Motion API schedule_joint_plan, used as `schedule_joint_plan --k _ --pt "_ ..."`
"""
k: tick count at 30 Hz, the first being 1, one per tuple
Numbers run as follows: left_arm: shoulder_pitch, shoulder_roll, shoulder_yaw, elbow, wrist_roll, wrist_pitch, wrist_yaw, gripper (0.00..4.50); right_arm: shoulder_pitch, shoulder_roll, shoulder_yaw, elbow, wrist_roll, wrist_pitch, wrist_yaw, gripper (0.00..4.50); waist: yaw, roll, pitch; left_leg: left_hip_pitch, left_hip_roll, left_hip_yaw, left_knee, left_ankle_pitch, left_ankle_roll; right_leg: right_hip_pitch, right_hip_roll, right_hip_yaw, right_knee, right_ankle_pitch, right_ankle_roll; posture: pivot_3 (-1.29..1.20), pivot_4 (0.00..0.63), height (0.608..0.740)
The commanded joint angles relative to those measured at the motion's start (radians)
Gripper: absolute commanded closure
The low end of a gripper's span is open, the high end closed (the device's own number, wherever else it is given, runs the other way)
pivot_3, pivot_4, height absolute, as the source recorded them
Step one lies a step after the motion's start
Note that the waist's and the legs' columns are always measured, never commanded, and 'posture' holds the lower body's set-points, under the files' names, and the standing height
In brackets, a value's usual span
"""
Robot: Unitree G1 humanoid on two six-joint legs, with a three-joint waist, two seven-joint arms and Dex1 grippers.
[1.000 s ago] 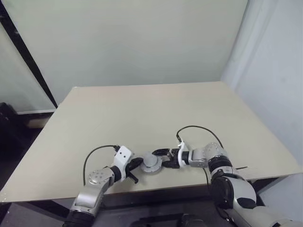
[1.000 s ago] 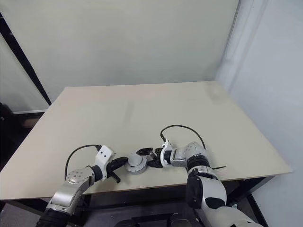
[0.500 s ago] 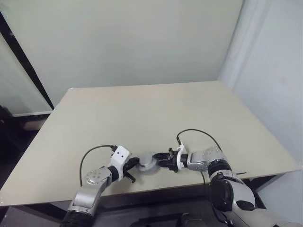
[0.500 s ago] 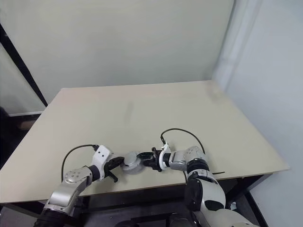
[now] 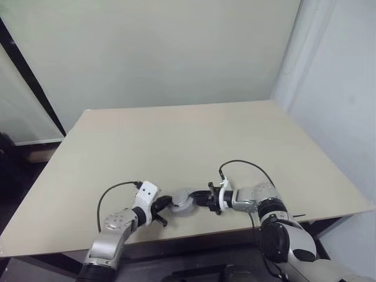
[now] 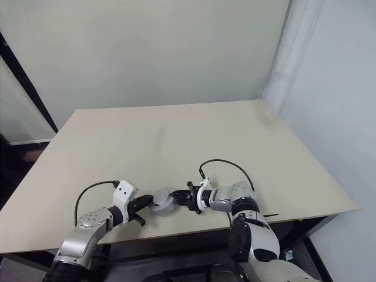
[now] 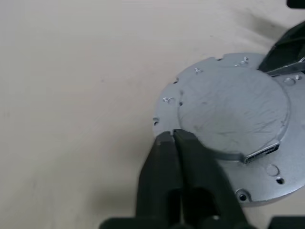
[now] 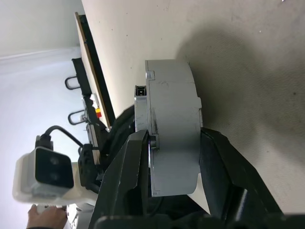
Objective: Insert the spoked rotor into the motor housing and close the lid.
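Beige table (image 5: 176, 135), pale walls (image 5: 164, 53)

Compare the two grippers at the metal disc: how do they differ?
The right gripper clamps the metal disc across its thick body, fingers spread; the left gripper has fingers together, tips at the disc's thin rim. They face each other from opposite sides. Both meet the disc near the table front edge.
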Motion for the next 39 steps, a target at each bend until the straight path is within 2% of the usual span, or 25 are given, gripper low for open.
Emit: schedule_joint_plan --k 1,9,10,15,25,36,39 --pt "-0.003 0.011 0.001 -0.065 -0.089 0.092 -0.071 2.94 -0.007 0.024 0.016 -0.02 0.019 0.0 -0.012 3.3 0.0 0.0 0.0 0.0 0.0 0.0 0.0 0.0 0.0 0.0 0.0 0.0 0.0 0.0 0.0 0.0 0.0 0.74" --pt "0.011 0.071 0.104 -0.095 -0.131 0.137 -0.056 0.17 -0.001 0.027 0.016 -0.031 0.023 -0.004 -0.014 3.3 -0.004 0.0 0.0 0.0 0.0 -0.001 0.0 0.0 0.0 0.0 0.0 0.0 0.0 0.0 0.0 0.0 0.0 0.74" --pt "0.015 0.074 0.118 -0.102 -0.142 0.147 -0.054 0.0 0.0 0.028 0.016 -0.033 0.024 -0.003 -0.013 3.3 -0.005 0.0 0.0 0.0 0.001 -0.001 0.0 0.0 0.0 0.0 0.0 0.0 0.0 0.0 0.0 0.0 0.0 0.74" --pt "0.06 0.056 0.212 -0.146 -0.264 0.263 -0.035 0.0 0.009 0.034 0.011 -0.048 0.042 -0.002 0.0 3.3 -0.011 0.0 0.0 0.0 0.002 -0.002 -0.002 0.0 0.0 -0.001 0.001 0.0 -0.001 0.0 0.0 0.0 0.0 0.74" --pt "0.111 -0.109 0.389 -0.184 -0.525 0.417 0.086 0.0 0.017 0.065 -0.027 -0.149 0.15 0.006 0.052 3.3 -0.009 -0.002 0.001 -0.001 0.001 -0.002 -0.003 0.0 0.0 -0.002 0.0 0.0 -0.002 0.0 0.0 0.0 0.0 0.74" --pt "0.121 -0.243 0.475 -0.192 -0.723 0.426 0.192 0.0 0.011 0.105 -0.01 -0.232 0.228 0.012 0.05 3.3 -0.008 -0.003 0.001 -0.002 0.0 -0.001 -0.003 0.0 0.0 -0.002 0.0 0.0 -0.003 0.0 0.0 0.0 0.0 0.74" --pt "0.107 -0.306 0.492 -0.201 -0.804 0.413 0.223 0.0 0.007 0.114 0.003 -0.25 0.247 0.025 0.056 3.3 -0.008 -0.003 0.001 -0.002 0.0 -0.001 -0.003 0.0 0.0 -0.002 0.0 0.0 -0.003 0.0 0.0 0.0 0.0 0.74"
